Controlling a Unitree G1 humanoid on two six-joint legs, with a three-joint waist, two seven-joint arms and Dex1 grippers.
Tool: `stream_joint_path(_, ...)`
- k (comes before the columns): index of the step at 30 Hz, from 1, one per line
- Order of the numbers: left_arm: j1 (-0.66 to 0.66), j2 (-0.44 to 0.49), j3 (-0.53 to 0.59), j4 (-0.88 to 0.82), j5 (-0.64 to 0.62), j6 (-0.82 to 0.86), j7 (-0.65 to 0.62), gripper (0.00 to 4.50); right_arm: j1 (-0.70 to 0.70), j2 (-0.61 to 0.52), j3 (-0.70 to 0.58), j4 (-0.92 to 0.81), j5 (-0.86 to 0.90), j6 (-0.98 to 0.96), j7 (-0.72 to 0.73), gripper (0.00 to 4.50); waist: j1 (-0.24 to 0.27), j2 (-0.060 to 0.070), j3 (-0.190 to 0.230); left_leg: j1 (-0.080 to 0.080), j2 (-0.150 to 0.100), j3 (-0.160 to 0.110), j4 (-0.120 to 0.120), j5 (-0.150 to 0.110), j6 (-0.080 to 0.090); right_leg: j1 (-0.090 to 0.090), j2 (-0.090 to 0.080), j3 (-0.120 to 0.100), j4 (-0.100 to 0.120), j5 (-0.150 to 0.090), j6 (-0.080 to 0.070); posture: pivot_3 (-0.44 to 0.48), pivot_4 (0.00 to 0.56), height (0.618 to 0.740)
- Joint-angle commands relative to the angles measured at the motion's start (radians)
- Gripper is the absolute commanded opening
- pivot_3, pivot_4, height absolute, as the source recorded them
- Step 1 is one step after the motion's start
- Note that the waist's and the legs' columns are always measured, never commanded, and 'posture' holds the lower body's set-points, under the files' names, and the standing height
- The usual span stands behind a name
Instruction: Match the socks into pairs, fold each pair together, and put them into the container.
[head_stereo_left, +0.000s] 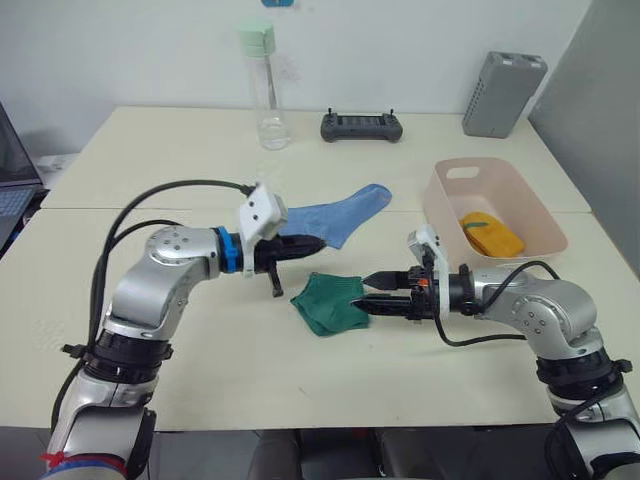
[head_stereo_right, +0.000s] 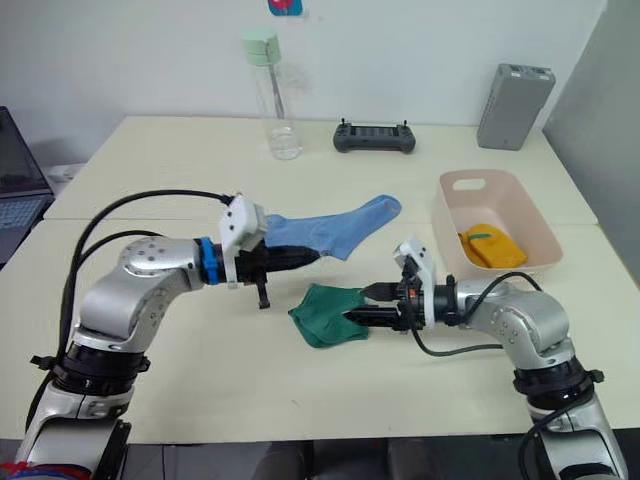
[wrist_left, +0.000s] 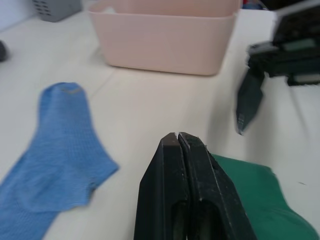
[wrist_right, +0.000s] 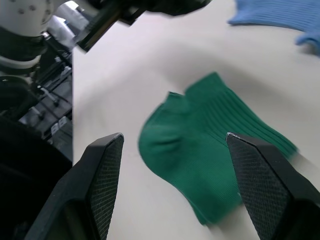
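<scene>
From the head camera, a cream table (head_stereo_left: 200, 380) carries the work. A folded green sock bundle (head_stereo_left: 330, 302) lies near the middle of the table, between the two grippers. The right gripper (head_stereo_left: 372, 291) points at it from the right, its two black fingers spread apart with the tips at the bundle's right edge. The left gripper (head_stereo_left: 300, 245) sits just up and left of the bundle, fingers pressed together and holding nothing, its tip over the lower end of a blue sock (head_stereo_left: 340, 214) that lies stretched out flat behind the green one. The pink bin (head_stereo_left: 490, 205) stands to the right of the blue sock, with a folded yellow sock pair (head_stereo_left: 491, 234) lying inside it. Along the far edge stand a clear bottle (head_stereo_left: 266, 85) with a pale green cap, a black controller (head_stereo_left: 362, 126) and a grey box (head_stereo_left: 503, 94).

In the left wrist view, the left gripper's fingers (wrist_left: 172, 185) are closed tight against each other above the table, with the green sock (wrist_left: 260, 200) just beside them, the blue sock (wrist_left: 55, 150) on the other side and the pink bin (wrist_left: 165, 42) beyond. The other gripper's black finger (wrist_left: 248, 102) shows near the bin.

In the right wrist view, the right gripper's fingers (wrist_right: 105, 180) stand wide apart, and the green sock (wrist_right: 210, 155) lies flat on the table between them, untouched. A corner of the blue sock (wrist_right: 280, 15) shows beyond.
</scene>
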Motion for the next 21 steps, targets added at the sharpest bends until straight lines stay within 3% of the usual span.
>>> stream_joint_path(1, 0.073, 0.025, -0.07, -0.042, 0.062, -0.057, -0.027, 0.0, -0.002, 0.019, -0.023, 0.032, -0.032, 0.016, -0.084, 3.5, -0.005, 0.0, 0.0, 0.0, 0.0, 0.0, 0.0, 0.0, 0.0, 0.0, 0.0, 0.0, 0.0, 0.0, 0.0, 0.0, 0.15, 0.74)
stream_joint_path(7, 0.179, 0.059, -0.168, 0.076, 0.242, -0.262, -0.007, 0.0, 0.0, 0.065, 0.009, 0.075, -0.051, 0.061, -0.141, 3.5, -0.007, 0.0, 0.0, 0.0, 0.0, 0.0, 0.0, 0.0, 0.0, 0.0, 0.0, 0.001, 0.0, 0.0, 0.0, 0.0, 0.15, 0.74)
stream_joint_path(13, 0.197, 0.05, -0.174, 0.121, 0.272, -0.329, -0.015, 0.0, -0.024, 0.17, -0.047, 0.17, -0.012, 0.127, -0.181, 3.5, -0.002, 0.0, 0.0, 0.0, 0.0, 0.001, 0.001, 0.0, 0.0, 0.0, 0.0, 0.001, 0.0, 0.0, 0.0, 0.0, 0.15, 0.74)
stream_joint_path(21, 0.204, 0.044, -0.165, 0.112, 0.278, -0.335, -0.011, 0.0, -0.072, 0.247, 0.039, 0.298, -0.068, 0.081, -0.141, 3.5, -0.004, 0.0, 0.0, 0.001, 0.0, 0.001, 0.0, 0.0, 0.0, 0.0, 0.0, 0.001, 0.001, 0.0, 0.0, 0.0, 0.15, 0.74)
